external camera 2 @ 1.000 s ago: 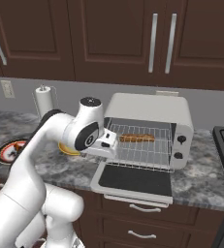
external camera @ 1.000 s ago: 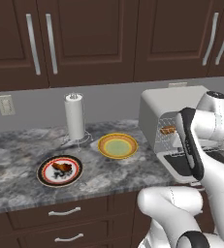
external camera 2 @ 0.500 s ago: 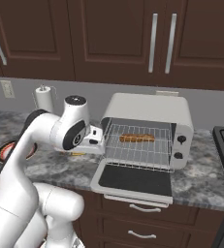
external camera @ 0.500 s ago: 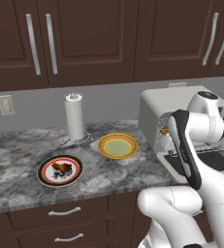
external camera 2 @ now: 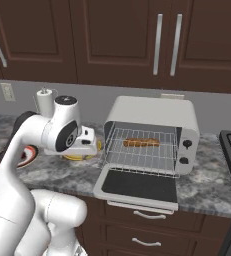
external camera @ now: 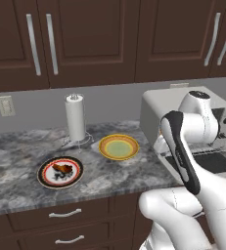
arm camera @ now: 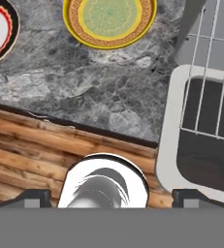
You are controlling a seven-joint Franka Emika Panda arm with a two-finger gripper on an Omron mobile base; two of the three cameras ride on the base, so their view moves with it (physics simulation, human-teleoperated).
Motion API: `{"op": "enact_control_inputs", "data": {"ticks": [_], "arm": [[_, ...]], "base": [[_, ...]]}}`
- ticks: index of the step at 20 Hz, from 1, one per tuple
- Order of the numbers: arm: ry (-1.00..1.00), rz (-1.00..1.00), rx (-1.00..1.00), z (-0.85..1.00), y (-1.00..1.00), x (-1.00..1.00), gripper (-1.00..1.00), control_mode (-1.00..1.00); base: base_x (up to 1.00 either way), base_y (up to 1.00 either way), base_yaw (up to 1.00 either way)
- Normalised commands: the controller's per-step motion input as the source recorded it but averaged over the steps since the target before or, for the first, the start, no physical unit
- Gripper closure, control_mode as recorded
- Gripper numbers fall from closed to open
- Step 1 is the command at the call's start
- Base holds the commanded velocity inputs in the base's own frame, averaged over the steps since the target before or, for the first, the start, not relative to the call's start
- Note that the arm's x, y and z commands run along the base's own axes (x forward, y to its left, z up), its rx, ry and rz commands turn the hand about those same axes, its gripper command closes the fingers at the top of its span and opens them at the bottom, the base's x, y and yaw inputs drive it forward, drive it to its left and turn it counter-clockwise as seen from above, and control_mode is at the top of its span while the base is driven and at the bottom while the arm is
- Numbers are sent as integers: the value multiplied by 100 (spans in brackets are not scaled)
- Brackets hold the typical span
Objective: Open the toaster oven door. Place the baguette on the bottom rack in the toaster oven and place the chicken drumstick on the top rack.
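Observation:
The toaster oven (external camera 2: 154, 132) stands on the counter with its door (external camera 2: 139, 186) folded down flat. Inside, the baguette (external camera 2: 142, 142) lies across a wire rack (external camera 2: 137, 157); which of the two racks I cannot tell. The chicken drumstick (external camera: 61, 168) rests on a red-rimmed plate (external camera: 45, 178) further left. My gripper (external camera 2: 89, 145) hangs left of the open door, above the counter's front edge, empty. In the hand view its fingertips (arm camera: 33, 198) stand wide apart, so it is open, with the door (arm camera: 200, 160) at the right and a pulled-out rack (arm camera: 210, 72) above it.
A yellow plate (external camera: 118, 146) sits between the red-rimmed plate and the oven, also seen as the yellow plate (arm camera: 108, 22) in the hand view. A paper towel roll (external camera: 75, 117) stands at the back. Dark cabinets hang above, and drawers (external camera: 64, 213) lie below the counter.
The hand has drawn back leftward from the oven's mouth to beside the door's left edge. The baguette stays on its rack.

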Motion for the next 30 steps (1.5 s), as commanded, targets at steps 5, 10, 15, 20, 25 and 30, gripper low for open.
{"op": "enact_control_inputs", "data": {"ticks": [5,10,15,20,25,30], "arm": [[0,7,0,1,38,0,-100,-100],[0,4,0,0,42,0,-100,-100],[0,1,0,-1,57,15,-100,-100],[3,1,0,-5,74,33,-100,-100],[1,4,-1,-13,77,31,-100,-100],[1,10,-5,-17,72,35,-100,-100]], "base": [[0,0,0],[0,0,0],[0,0,0],[0,0,0],[0,0,0],[0,0,0]]}}
